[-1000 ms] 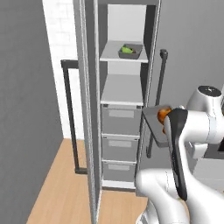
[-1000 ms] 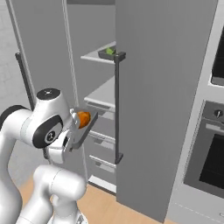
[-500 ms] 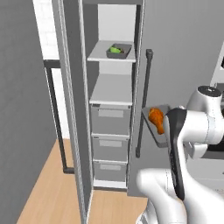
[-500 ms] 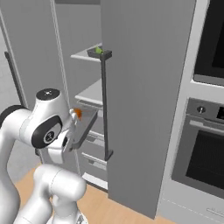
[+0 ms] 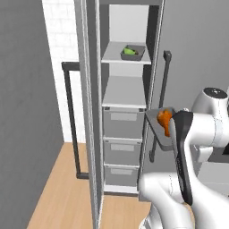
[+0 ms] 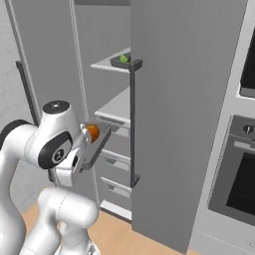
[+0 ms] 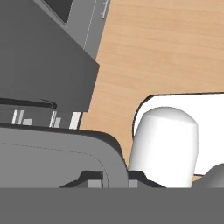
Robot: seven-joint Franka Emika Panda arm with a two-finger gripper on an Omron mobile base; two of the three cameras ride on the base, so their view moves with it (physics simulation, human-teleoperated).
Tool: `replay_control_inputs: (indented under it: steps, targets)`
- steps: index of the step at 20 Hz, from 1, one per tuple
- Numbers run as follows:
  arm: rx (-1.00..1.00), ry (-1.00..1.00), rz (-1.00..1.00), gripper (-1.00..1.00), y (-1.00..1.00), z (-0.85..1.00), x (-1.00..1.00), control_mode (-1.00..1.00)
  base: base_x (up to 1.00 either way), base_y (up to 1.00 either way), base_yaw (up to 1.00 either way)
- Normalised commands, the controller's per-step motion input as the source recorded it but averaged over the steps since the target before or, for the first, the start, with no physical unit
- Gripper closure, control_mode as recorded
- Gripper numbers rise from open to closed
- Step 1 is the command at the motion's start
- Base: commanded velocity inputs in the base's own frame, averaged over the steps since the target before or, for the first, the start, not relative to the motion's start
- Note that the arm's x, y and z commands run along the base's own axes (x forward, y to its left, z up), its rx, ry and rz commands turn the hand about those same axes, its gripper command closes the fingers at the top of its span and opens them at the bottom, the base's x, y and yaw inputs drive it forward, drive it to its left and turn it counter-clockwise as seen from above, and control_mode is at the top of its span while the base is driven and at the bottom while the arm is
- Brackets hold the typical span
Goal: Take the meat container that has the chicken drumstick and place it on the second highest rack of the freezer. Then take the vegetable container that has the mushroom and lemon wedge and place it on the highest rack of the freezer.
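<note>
The freezer [image 5: 123, 112] stands open; the vegetable container [image 5: 133, 52] sits on its top rack. Right of it, the tool [image 5: 169, 139], pressed together, pinches the meat container [image 5: 156, 123] carrying the chicken drumstick [image 5: 164, 119].

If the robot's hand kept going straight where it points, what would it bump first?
Its gripper, shut on the meat container, points downward. Past that tray's rim it would probably reach the wooden floor first, though depth is hard to judge.

The freezer [image 5: 127, 96] stands open. On its top shelf [image 5: 117, 57] the vegetable container [image 5: 133, 52] sits toward three o'clock. The shelf below [image 5: 124, 93] is bare.
</note>
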Motion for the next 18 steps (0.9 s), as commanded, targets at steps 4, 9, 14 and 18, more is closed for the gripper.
replay_control_inputs:
  steps: [4,9,14,18]
  targets:
    - [0.0,0.0,0.0,1.0,0.0,0.0,0.0,1.0,0.55,0.28,-0.04]
    - [0.0,0.0,0.0,1.0,0.0,0.0,0.0,1.0,0.53,-0.14,-0.08]
    - [0.0,0.0,0.0,1.0,0.0,0.0,0.0,1.0,0.55,0.14,-0.06]
    - [0.0,0.0,0.0,1.0,0.0,0.0,0.0,1.0,0.09,0.31,-0.09]
